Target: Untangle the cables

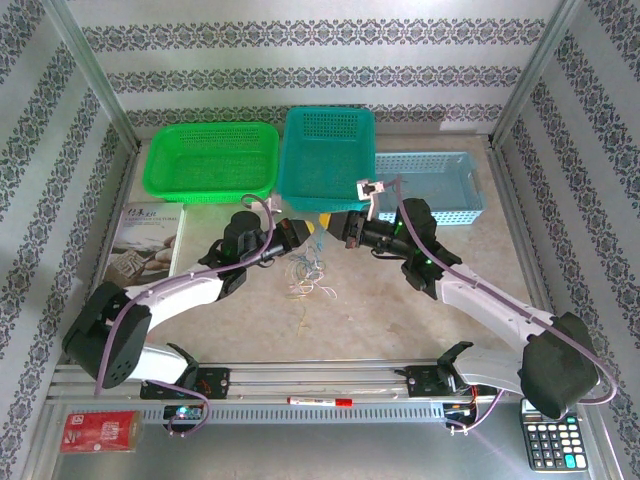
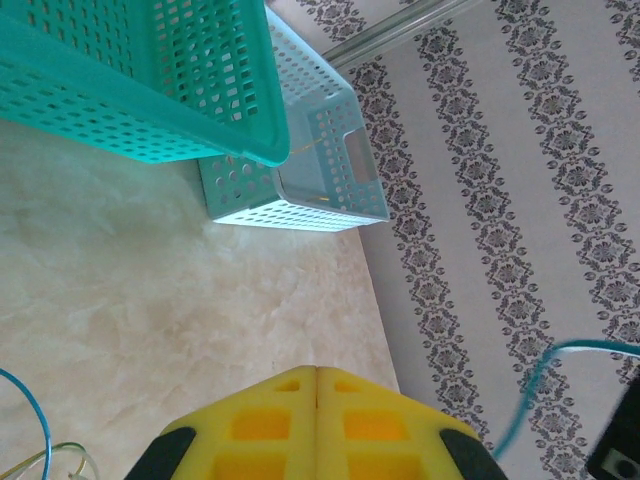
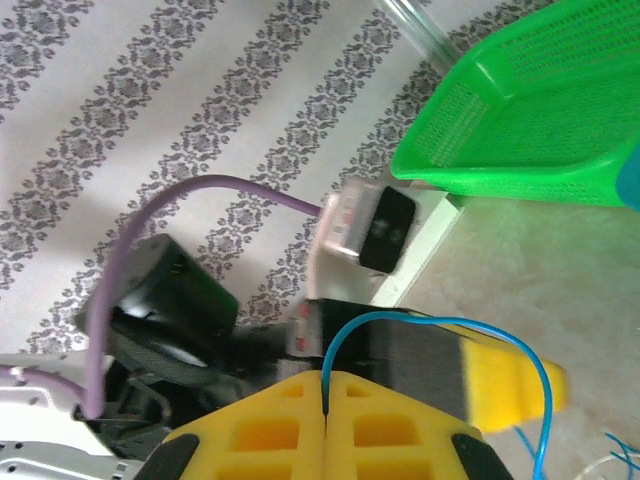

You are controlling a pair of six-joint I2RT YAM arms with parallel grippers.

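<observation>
Progress looks slight to me: the cables lie as one loose, curly knot on the table, in the open stretch between the two arms and just nearer the arm bases than the spot where the jaws meet. Cream and blue strands cross one another in the top view, and none is laid out on its own, so I judge the separating barely begun and nearly all of it left to do. One strand is in hand. From the right wrist camera, the right jaws are closed tight, yellow pads pressed face to face, with a blue wire pinched in the seam; it arches up out of the grip and drops away to the right toward the rest of the bundle. The left jaws are together too, their yellow pads meeting along a thin line with no gap. I can see no strand coming out of that seam, so I cannot tell whether they have caught anything. A blue strand and some cream ones lie on the table off to their left, apart from the pads. Both sets of jaws sit close together above the knot, tips almost facing.
</observation>
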